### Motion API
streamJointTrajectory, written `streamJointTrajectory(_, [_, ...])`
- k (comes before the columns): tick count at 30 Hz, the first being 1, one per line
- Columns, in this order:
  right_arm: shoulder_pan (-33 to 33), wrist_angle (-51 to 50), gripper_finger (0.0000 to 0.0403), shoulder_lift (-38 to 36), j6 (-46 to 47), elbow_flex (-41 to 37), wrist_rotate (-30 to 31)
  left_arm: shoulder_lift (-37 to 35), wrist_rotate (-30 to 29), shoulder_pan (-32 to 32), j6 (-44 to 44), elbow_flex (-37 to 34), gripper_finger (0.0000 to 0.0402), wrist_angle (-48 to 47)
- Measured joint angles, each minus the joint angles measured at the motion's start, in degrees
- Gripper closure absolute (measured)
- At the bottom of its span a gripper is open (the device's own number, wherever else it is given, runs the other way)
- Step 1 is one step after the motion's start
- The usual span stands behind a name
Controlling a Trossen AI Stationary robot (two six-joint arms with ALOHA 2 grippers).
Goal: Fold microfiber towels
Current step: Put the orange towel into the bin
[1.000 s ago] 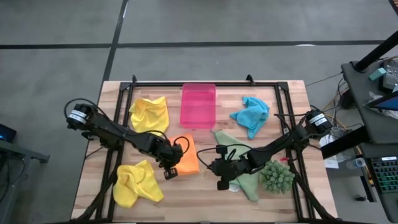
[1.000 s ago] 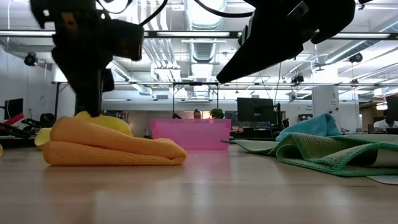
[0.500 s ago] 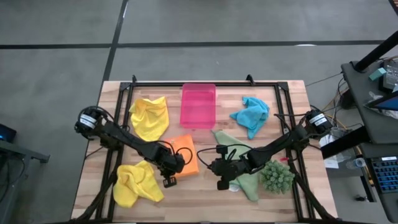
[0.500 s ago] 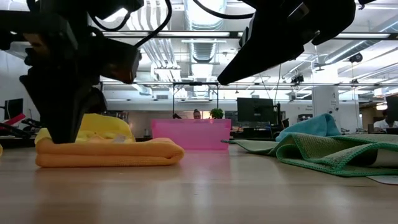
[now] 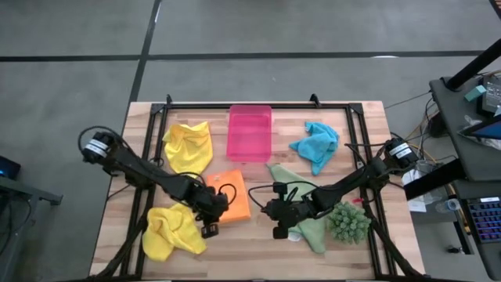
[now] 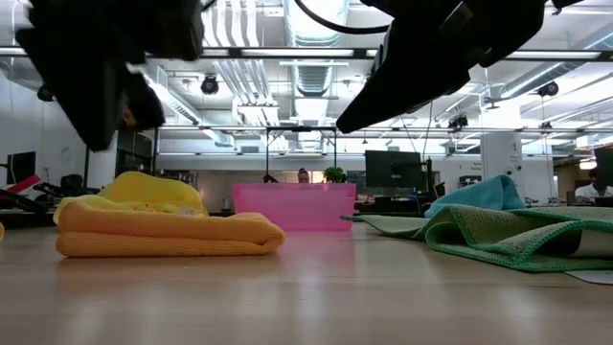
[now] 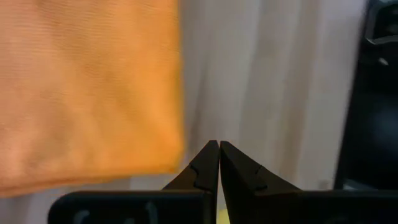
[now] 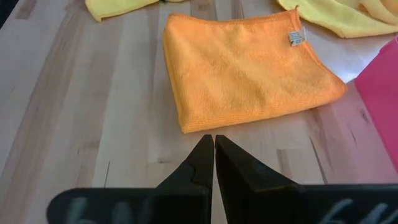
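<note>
On my desk (image 5: 117, 227) a pink tray (image 5: 250, 133) sits at the far middle. A spiky green plant (image 5: 347, 222) stands near the front right corner. Monitors (image 6: 395, 171) fill the room behind.

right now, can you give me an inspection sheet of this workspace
surface: pale wooden plank table inside a black metal frame
job's things: folded orange microfiber towel flat at centre; two crumpled yellow towels, far and near; crumpled turquoise towel; light green towel partly under the right arm
clutter: pink plastic tray; spiky green plant
grippers: left gripper shut, holding nothing, beside the orange towel's near edge; right gripper shut, empty, over the table
cables: black loops on both arms
surroundings: grey floor; desk with equipment at right; open workshop behind
</note>
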Motion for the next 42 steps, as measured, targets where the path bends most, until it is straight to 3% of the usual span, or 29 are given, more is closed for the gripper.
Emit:
streamJointTrajectory(5, [0.0,-0.09,0.0386,0.0,-1.28,0.17,-0.07,-0.71,-6.29,-4.25,1.96,-0.26,0.0402,0.2])
streamJointTrajectory(11, [-0.12,0.45,0.0329,1.49,0.2,2.22,0.09,0.87,-16.08,-8.52,3.99,-0.44,0.0402,-0.3])
streamJointTrajectory(13, [-0.76,0.39,0.0306,1.95,4.69,2.91,0.36,0.69,-18.58,-8.91,-0.24,-0.43,0.0402,-2.1])
streamJointTrajectory(16, [-2.65,0.44,0.0274,2.05,16.05,3.43,-0.6,-0.79,-19.53,-8.52,-14.87,-0.88,0.0402,-8.1])
streamJointTrajectory(21, [-6.13,0.32,0.0222,2.05,26.49,3.41,-7.1,-5.11,-19.42,-8.44,-28.5,-4.52,0.0393,-8.16])
streamJointTrajectory(29, [-10.45,0.72,0.0151,4.06,30.95,3.41,-7.47,-13.99,-21.28,-5.94,-39.51,-16.45,0.0291,5.73])
streamJointTrajectory(35, [-12.86,2.34,0.0116,5.81,32.63,3.41,-7.48,-15.7,-22.05,-2.06,-46.12,-24.87,0.0208,13.94])
streamJointTrajectory(42, [-14.05,5.78,0.0094,9.48,34.31,3.37,-7.6,-14.37,-22.63,1.43,-46.34,-27.53,0.0181,15.46])
